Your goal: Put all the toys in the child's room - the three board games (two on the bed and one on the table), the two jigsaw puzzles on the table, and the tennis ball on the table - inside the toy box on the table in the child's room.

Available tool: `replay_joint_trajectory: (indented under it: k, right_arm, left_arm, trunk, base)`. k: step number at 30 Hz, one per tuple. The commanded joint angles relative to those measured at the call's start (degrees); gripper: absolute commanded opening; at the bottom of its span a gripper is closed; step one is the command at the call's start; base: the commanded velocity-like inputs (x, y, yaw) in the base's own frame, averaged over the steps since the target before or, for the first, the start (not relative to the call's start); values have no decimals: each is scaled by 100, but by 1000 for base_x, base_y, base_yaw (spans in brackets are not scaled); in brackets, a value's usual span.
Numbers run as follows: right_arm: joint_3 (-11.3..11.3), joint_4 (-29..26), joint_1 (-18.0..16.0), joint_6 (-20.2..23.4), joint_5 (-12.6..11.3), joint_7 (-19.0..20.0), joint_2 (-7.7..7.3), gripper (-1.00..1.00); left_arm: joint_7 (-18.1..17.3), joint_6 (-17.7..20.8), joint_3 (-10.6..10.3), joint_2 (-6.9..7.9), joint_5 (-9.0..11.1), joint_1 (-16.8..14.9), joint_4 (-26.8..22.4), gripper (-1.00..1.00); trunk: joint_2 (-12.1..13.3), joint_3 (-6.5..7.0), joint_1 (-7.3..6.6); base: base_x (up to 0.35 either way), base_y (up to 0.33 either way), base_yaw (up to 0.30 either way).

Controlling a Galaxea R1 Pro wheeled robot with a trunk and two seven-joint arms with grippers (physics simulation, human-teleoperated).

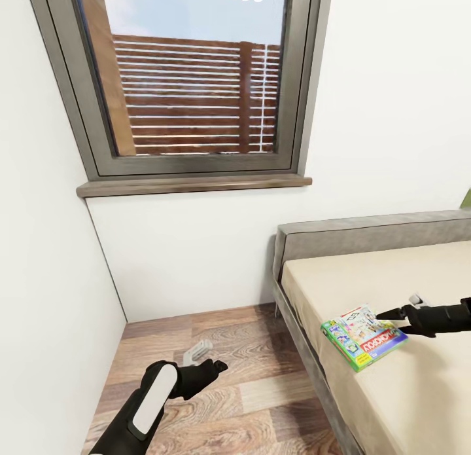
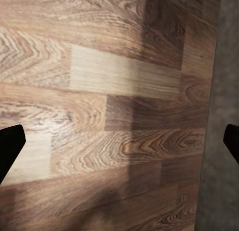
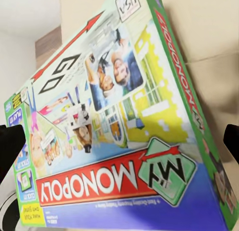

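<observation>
A green-edged board game box (image 1: 363, 337) with a red "MY MONOPOLY" band lies on the beige mattress of the bed (image 1: 405, 278), close to its near-left edge. My right gripper (image 1: 387, 313) reaches in from the right, its fingertips at the box's right side. In the right wrist view the printed lid (image 3: 114, 121) is very close, and the right gripper (image 3: 119, 141) is open, with its two dark fingertips (image 3: 10, 146) far apart. My left gripper (image 1: 212, 366) hangs open over the wood-plank floor (image 2: 99, 91), with nothing between its fingers (image 2: 119, 141).
The bed's dark grey frame (image 1: 307, 350) runs along the floor strip (image 1: 216, 350) between the bed and the white left wall (image 1: 46, 278). A grey-framed window (image 1: 190, 82) with a brown sill sits in the wall ahead.
</observation>
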Motion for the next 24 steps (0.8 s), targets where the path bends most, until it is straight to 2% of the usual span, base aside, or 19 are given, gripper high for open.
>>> replay_joint_trajectory:
  k: [1,4,5,6,8,9,13,16,22,24]
  right_arm:
    - [27,-12,-5,27,12,34,-5,100]
    - [-26,-258,-7,-63,-3,-38,-71,100]
    - [-44,-397,-6,-217,-19,-137,-139,100]
    - [-62,-493,-2,-505,-45,-293,-213,100]
    - [-96,-553,2,-873,-83,-476,-263,100]
    - [-163,-588,5,-1230,-147,-651,-297,100]
    - [-292,-717,135,-1293,-275,-774,-165,100]
    - [-388,-813,232,-1293,-338,-870,-68,100]
    - [-579,-1006,428,-1293,-338,-1062,126,100]
    - [-643,-1070,493,-1293,-338,-1126,130,100]
  left_arm:
    - [50,5,-3,1,60,-2,1,100]
    - [-80,-11,-13,1,56,-2,32,100]
    - [-274,-19,-19,2,50,-2,39,100]
    - [-546,-37,-25,7,28,-2,47,100]
    - [-845,-53,-27,14,8,-2,55,100]
    - [-990,-64,-26,17,-2,-2,64,100]
    - [-1115,-195,-125,-115,145,-59,40,100]
    - [-1211,-292,-125,-121,233,-59,31,100]
    - [-1404,-439,-125,-121,233,-59,31,100]
    - [-1468,-439,-125,-121,233,-59,31,100]
  trunk:
    - [-3,-6,-1]
    - [-3,-6,-1]
    - [-3,-6,-1]
    - [-3,-6,-1]
    - [-3,-6,-1]
    - [-3,-6,-1]
    - [-3,-6,-1]
    - [-3,-6,-1]
    - [-3,-6,-1]
    - [-3,-6,-1]
  base:
    - [0,0,0]
    - [0,0,0]
    - [0,0,0]
    - [0,0,0]
    - [0,0,0]
    - [0,0,0]
    - [0,0,0]
    - [0,0,0]
    - [0,0,0]
    - [0,0,0]
